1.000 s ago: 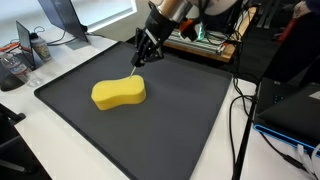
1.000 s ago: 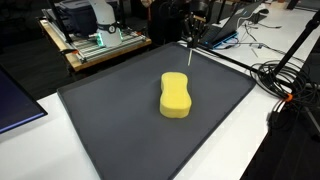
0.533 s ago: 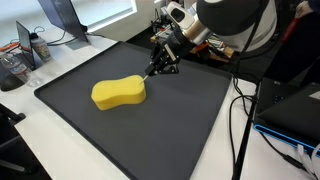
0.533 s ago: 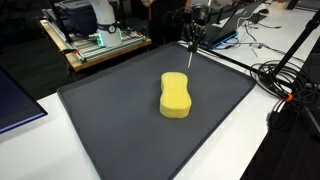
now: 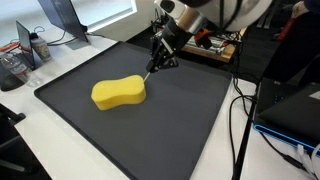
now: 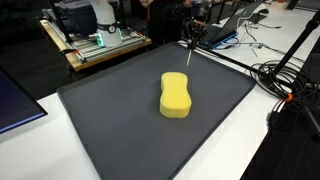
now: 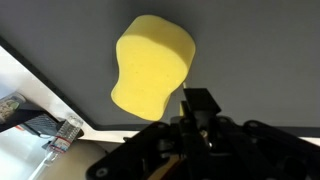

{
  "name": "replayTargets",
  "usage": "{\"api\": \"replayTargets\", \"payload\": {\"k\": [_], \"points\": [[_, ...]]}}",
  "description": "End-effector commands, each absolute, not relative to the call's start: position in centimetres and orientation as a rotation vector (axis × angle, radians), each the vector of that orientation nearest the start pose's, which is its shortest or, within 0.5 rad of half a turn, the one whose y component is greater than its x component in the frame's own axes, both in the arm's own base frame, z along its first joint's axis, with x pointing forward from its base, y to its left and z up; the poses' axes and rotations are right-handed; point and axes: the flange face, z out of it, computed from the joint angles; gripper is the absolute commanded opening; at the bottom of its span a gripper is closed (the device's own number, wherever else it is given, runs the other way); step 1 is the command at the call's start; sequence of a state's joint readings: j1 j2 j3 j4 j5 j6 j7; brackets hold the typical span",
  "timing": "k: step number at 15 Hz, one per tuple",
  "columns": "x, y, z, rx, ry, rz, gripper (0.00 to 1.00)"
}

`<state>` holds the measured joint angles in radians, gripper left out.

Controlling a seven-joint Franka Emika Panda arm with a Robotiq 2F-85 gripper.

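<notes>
Gripper (image 5: 157, 60) pinched tight on thin white stick (image 5: 150, 71), tip at yellow sponge's (image 5: 118, 93) far-right end; looks like the prodding step, next calls for a gentle push.

Plain yellow sponge (image 5: 118, 93), dark grey mat (image 5: 190, 120), white table (image 5: 45, 132), black gripper (image 5: 155, 65), whitish stick (image 6: 190, 58).

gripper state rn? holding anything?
The gripper: jaws shut on a thin pale rod. The rod's tip is close to the yellow sponge; whether it touches cannot be told.
</notes>
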<state>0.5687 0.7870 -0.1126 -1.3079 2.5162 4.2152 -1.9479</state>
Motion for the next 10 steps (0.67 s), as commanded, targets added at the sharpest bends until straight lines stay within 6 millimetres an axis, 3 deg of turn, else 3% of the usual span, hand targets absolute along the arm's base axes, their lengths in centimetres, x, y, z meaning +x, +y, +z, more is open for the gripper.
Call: {"api": "replayTargets", "payload": {"k": [1,3,6,10], "points": [[55.9,15.3,36.1,-3.344,0.653,-0.69,0.03],[55.6,13.2,37.4,-3.281,0.635,-0.63,0.03],[56.8,9.4,38.0,-3.194,0.627,-0.532,0.03],[58.1,2.6,38.1,-3.071,0.612,-0.402,0.03]]}}
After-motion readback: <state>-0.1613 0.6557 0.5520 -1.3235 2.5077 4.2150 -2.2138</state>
